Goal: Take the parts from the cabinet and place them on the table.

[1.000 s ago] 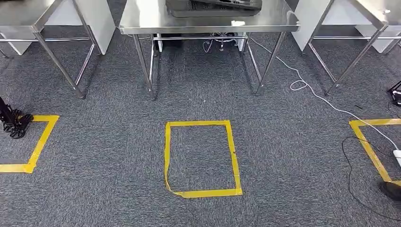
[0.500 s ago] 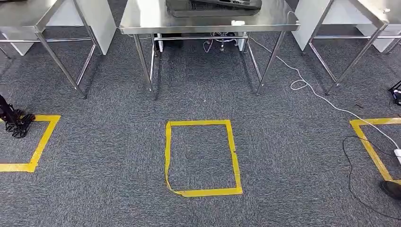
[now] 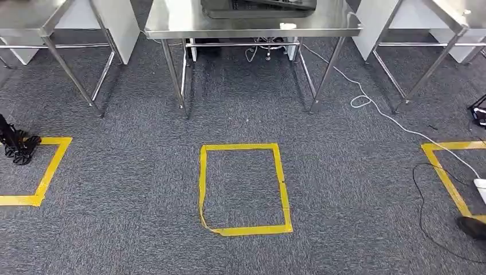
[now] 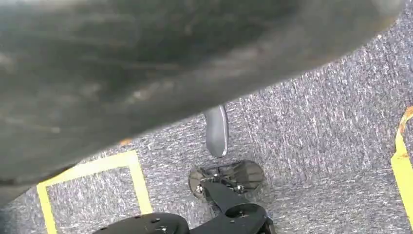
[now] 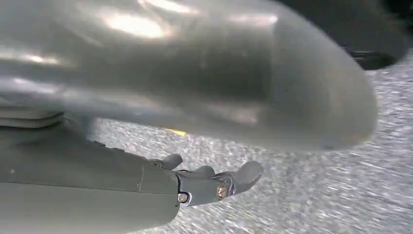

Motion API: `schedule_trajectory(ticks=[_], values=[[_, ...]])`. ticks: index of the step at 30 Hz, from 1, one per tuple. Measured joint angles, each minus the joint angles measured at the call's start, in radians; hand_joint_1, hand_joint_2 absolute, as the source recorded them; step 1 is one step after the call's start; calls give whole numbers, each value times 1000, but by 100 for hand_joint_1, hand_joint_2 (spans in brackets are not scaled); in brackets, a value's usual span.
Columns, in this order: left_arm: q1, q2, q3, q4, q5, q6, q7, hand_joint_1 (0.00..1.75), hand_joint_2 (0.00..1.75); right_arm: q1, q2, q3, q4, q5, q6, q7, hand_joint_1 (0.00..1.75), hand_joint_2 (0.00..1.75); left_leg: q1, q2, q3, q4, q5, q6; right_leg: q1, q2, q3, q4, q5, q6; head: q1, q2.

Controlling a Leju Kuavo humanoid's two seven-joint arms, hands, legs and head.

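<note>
Head view: steel table (image 3: 252, 26) ahead, yellow tape square (image 3: 243, 189) on the carpet in front of it. No cabinet or parts in frame, so I'd call this the walking leg, pickup not yet done. Right hand (image 5: 214, 183) hangs with fingers loosely curled, holding nothing. Left hand (image 4: 216, 130): one finger visible, pose can't tell. Next: find the cabinet, face it.

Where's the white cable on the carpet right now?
In the head view, the white cable runs over the grey carpet on the right, from under the middle steel table, looping near its right legs, then toward the right-hand yellow tape square.
</note>
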Motion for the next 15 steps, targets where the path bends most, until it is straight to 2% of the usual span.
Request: schedule_trajectory(ticks=[1,2,3,4,5,6,7,9,10,11,12,13,14,15], values=[[0,-1,0,0,0,0,0,0,0,3,0,0,0,0,0,1,0,0,2,5,-3,0,2,-3,-4,0,12,-17,8,11,-1,0],[0,-2,0,0,0,0,0,0,0,4,-1,-1,0,0,0,1,0,0,4,10,-4,1,4,-7,-9,-1,46,-74,30,24,0,0],[0,-3,0,0,0,0,0,0,0,3,-2,-1,0,0,0,1,0,0,9,15,-5,1,5,-13,-13,-6,100,-169,62,38,-1,0],[0,-3,0,0,0,0,0,0,0,1,-3,-1,0,0,0,1,0,0,10,20,-4,4,5,-22,-20,-30,159,-267,89,50,-1,0],[0,1,0,-2,0,1,0,0,0,-3,3,-1,0,0,0,1,0,0,5,25,-3,6,4,-31,-19,-60,174,-311,86,49,8,0],[0,0,0,-1,0,2,-1,0,0,-5,1,-1,0,0,0,2,0,0,2,31,-3,8,0,-41,-10,-44,170,-309,95,30,5,0],[0,0,0,-1,-1,2,-1,0,0,-5,1,-1,0,1,0,2,0,0,0,34,0,4,2,-48,-9,-36,169,-304,93,16,-4,0],[-1,-1,0,-1,-1,2,-1,0,0,-2,0,-1,0,1,0,3,0,0,9,46,8,-2,5,-61,-1,-23,166,-304,96,-2,-3,0],[-1,-3,0,-1,-1,2,-1,0,0,-2,-2,-1,0,1,0,3,0,0,15,44,6,2,0,-69,-8,-15,173,-307,103,-13,-4,0],[-1,-2,0,-1,-1,2,-1,0,0,-2,-1,-1,0,1,0,3,0,0,18,19,-6,38,-34,-71,-11,-8,173,-307,106,-20,-6,0],[0,-2,0,-1,-1,3,-1,0,0,-2,-2,-2,0,2,0,3,0,0,17,1,-31,100,-80,-69,-9,-3,171,-306,109,-26,-9,0],[0,-2,0,-1,-1,3,-1,0,0,-2,-1,-2,0,2,1,3,0,0,16,-13,-67,189,-129,-68,-5,3,167,-306,111,-32,-11,0],[1,-2,0,-1,-1,3,-1,0,0,-2,-1,-2,0,2,2,3,0,0,16,-18,-100,268,-162,-68,-1,11,165,-306,114,-36,-10,0],[2,-2,0,0,-1,3,-1,0,0,-2,-1,-2,0,2,2,3,0,0,16,-21,-124,326,-180,-67,3,20,163,-306,114,-36,-10,0]])
